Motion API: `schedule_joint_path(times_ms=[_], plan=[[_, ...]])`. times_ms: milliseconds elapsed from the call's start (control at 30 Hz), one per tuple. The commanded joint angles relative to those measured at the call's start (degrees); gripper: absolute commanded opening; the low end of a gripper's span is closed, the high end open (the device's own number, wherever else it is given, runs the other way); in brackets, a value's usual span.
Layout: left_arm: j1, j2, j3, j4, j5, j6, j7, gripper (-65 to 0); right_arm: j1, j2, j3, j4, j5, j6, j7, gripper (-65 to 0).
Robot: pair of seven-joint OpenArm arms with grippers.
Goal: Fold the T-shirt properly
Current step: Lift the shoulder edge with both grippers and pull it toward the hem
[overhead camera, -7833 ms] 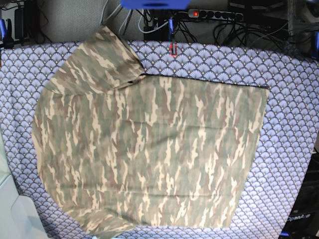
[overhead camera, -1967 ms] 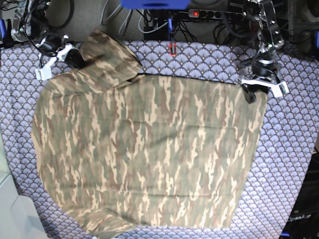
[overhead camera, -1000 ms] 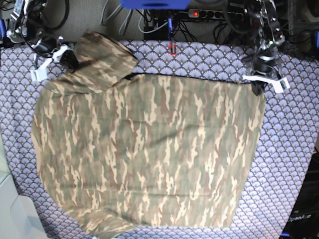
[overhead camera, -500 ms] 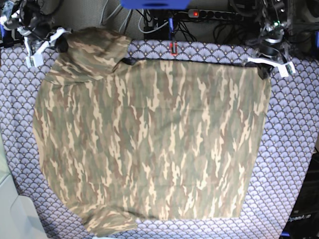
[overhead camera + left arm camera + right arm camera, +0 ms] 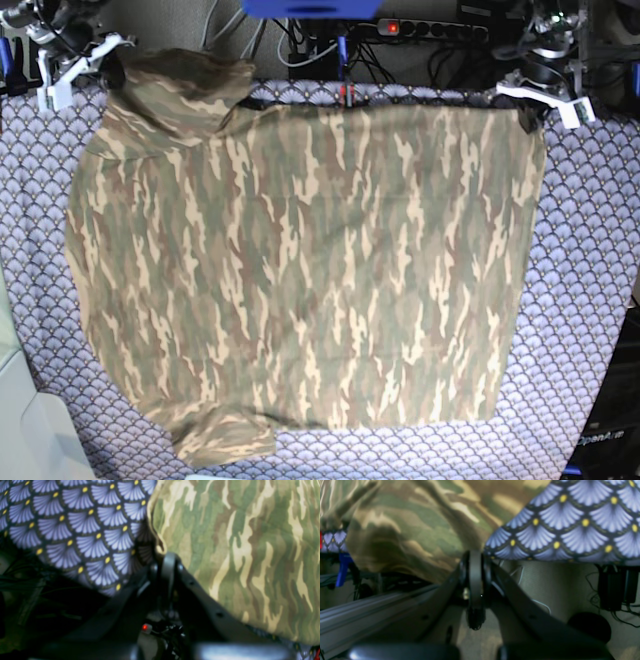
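Nearest the base camera, a folded sleeve of the large short-sleeved camouflage T-shirt in tan, olive and brown streaks [image 5: 300,270] lay at the front edge of the purple-grey fan-scale patterned tablecloth [image 5: 590,300], bare cloth showing on either side. From there the shirt spread flat over most of the table, its long straight edge running along the far side.

At that far edge both arms had hold of it — one at each corner. The left gripper [image 5: 528,118], on the right side of the base view, was clamped on the shirt's far corner; its wrist camera showed the black jaws pressed together with the hem [image 5: 160,547] pinched between them, the tablecloth [image 5: 82,530] just beside. The right gripper [image 5: 112,70], on the other side of the base view, was closed on the shirt by the upper sleeve, which lay bunched and folded over; its wrist view showed the jaws meeting on gathered camouflage fabric [image 5: 407,530], lifted in a drape above the table edge.

Beyond the table — a black power strip [image 5: 430,30] with a red light, and tangled cables.
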Motion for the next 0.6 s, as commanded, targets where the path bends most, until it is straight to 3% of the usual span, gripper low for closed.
schedule_joint_path(times_ms=[0,267,567], plan=[[0.76,-0.47,-0.08,1.38,-0.16,0.05,-1.4,-65.0,-0.48,0.26,0.81,0.69,0.7,0.41,1.08,-65.0],[4.01,-0.47,-0.44,4.2,-0.16,0.05,-1.4,-65.0,-0.48,-1.76,2.92,1.04,0.79,0.41,0.81,-65.0],[5.59,-0.47,-0.44,7.71,-0.16,0.05,-1.4,-65.0,-1.01,-1.76,3.36,1.83,0.79,0.41,2.92,-65.0]])
